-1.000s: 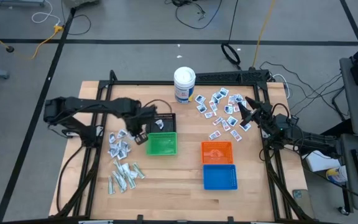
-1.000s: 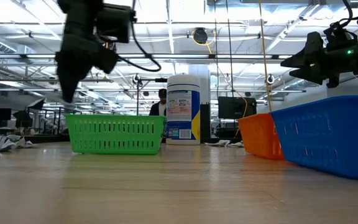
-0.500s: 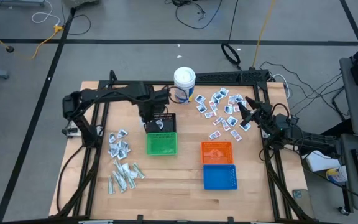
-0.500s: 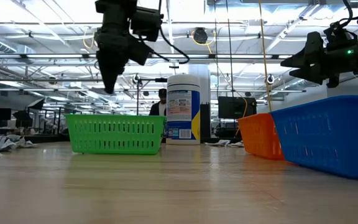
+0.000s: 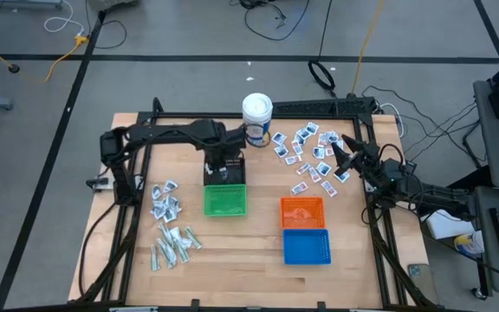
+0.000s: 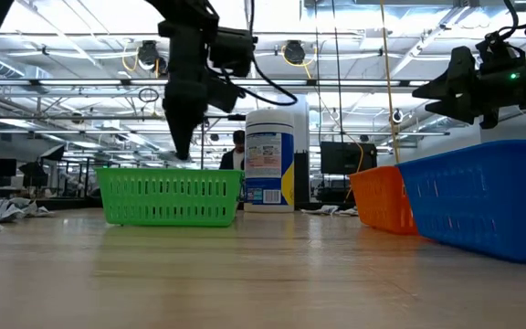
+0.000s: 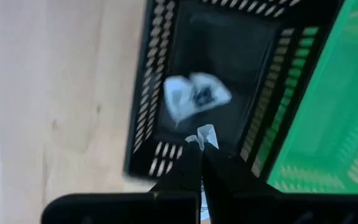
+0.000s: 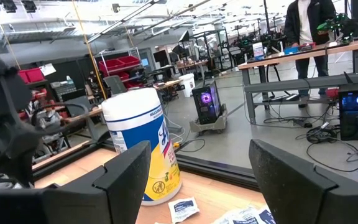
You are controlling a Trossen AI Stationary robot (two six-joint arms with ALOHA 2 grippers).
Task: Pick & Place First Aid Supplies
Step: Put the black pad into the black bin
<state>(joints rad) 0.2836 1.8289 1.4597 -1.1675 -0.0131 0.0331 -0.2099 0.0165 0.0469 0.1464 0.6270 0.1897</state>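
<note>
My left gripper (image 5: 220, 165) hangs over the small black basket (image 5: 224, 171), shut on one white packet (image 7: 205, 134). Another white packet with blue print (image 7: 195, 96) lies on that basket's floor. The green basket (image 5: 225, 201) stands against the black one's near side. White-and-blue packets (image 5: 310, 156) lie scattered on the table's far right. Two more heaps, crumpled squares (image 5: 165, 200) and pale strips (image 5: 173, 245), lie at the left. My right gripper (image 5: 341, 158) waits open above the right scatter. My left gripper pinches a small white packet between its two fingertips (image 7: 191, 155), from above, pointing down. The packet (image 7: 206, 132) sticks out on both sides of the tips. It is lifted clear, above the black basket's floor (image 7: 229, 56).
A white canister (image 5: 257, 118) stands just beyond the black basket, toward the far edge. The orange basket (image 5: 302, 211) and the blue basket (image 5: 306, 246) sit right of centre. Bare wood lies along the near edge (image 6: 245, 274). The arms' frame rails border the table.
My left gripper has travelled from beside the left heap of packets toward the table's right and far edge, passing the green basket's corner, and now stands over the black basket. It has stayed shut. My right arm has kept still.
</note>
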